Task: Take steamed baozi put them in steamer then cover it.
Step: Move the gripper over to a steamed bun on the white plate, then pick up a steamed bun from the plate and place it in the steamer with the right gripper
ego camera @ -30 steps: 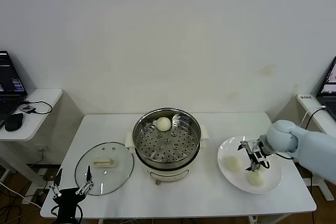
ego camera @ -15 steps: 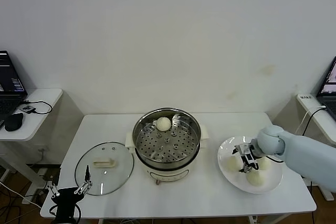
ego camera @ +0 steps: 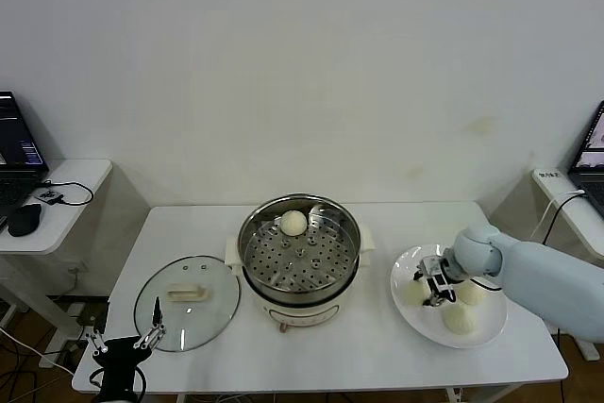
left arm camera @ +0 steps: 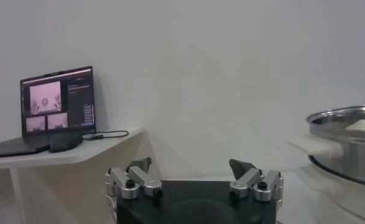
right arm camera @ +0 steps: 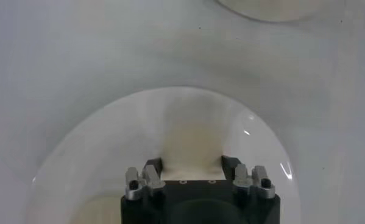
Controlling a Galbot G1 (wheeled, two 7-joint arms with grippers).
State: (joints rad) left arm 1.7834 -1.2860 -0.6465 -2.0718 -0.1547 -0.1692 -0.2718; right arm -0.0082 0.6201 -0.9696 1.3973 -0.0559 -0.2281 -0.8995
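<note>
On the plate [ego camera: 489, 329], three steamed baozi [ego camera: 460, 319], right end effector [ego camera: 429, 288] clamped on one; one in steamer [ego camera: 298, 254].

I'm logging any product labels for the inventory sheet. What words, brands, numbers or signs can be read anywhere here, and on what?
No text can be read in these views.
Left laptop screen: window panes and lines of text, too small to read.
Right laptop screen: only an edge shows, unreadable.
Power strip on the right side table: a small dark marking, too blurred to read.
Steamer, cover, plate: no label visible.
</note>
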